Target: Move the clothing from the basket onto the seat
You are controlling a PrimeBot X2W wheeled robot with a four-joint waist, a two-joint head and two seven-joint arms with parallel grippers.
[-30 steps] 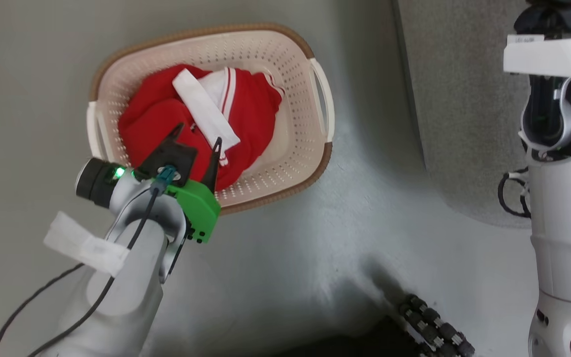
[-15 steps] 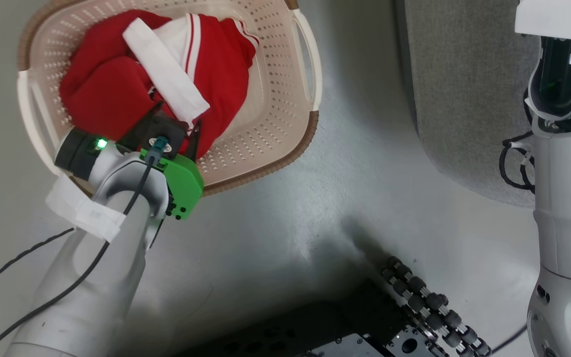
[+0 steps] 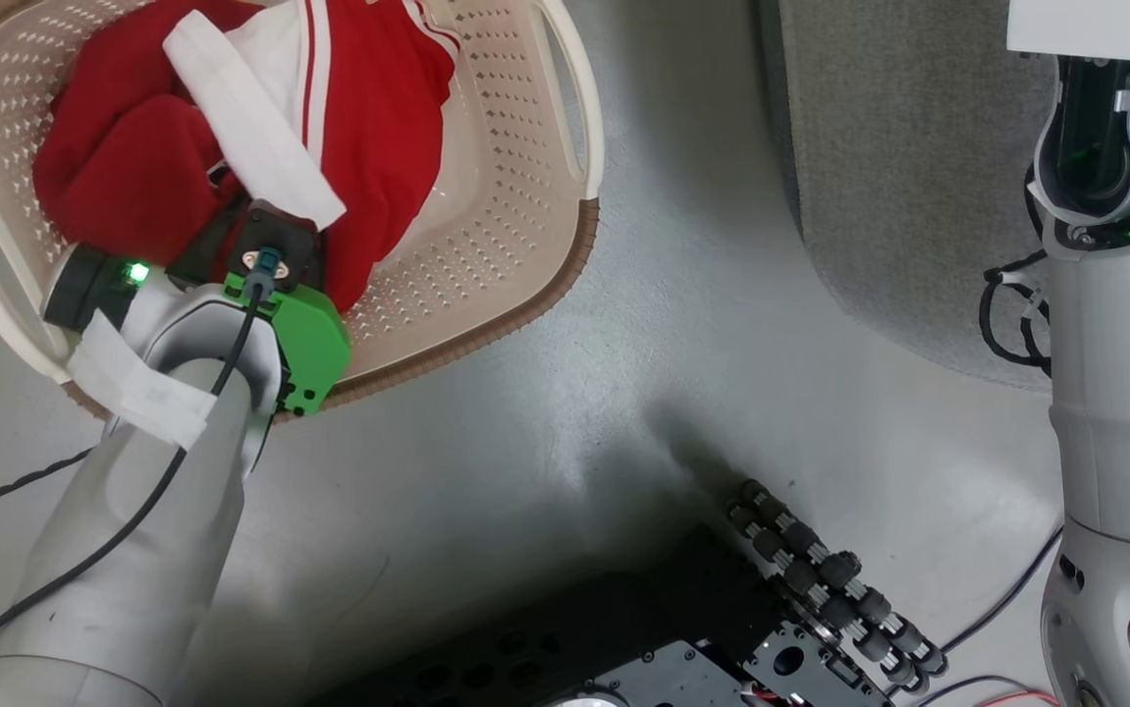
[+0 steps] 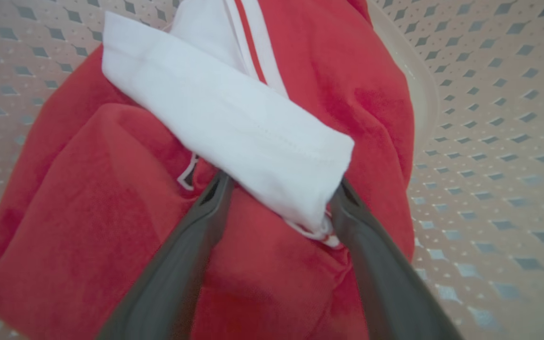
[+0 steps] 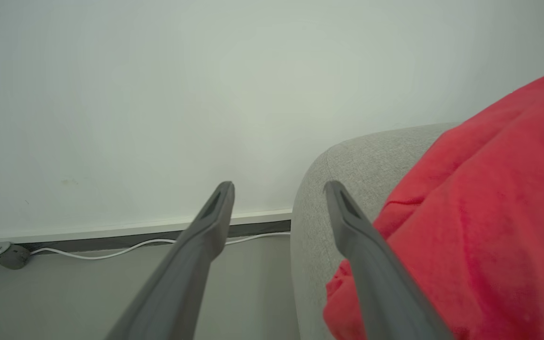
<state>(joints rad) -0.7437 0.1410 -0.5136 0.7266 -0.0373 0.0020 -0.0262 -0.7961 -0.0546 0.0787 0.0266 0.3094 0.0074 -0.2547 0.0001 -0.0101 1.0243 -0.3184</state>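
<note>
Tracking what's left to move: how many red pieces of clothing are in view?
2. One red garment lies bunched in the basket; another red piece rests on the grey seat, seen from the right wrist. More may hide underneath.

Red clothing [image 3: 113, 177], white panels, striped trim; cream perforated basket [image 3: 506, 196], brown rim; grey seat [image 3: 898, 147], perhaps woven

Smooth grey floor [image 3: 584, 393] through the middle of the head view, glossy, with a pale sheen near the centre and a dark shadow toward 6 o'clock. In the right wrist view, plain pale wall [image 5: 158, 85] from 9 through 12 to 2 o'clock, closed off below by a white skirting strip [image 5: 111, 229] over a dark band. Beneath that, thin white cable [image 5: 92, 257] snaking from centre toward 8 o'clock, ending at a small grey round fitting [image 5: 12, 257].
</note>
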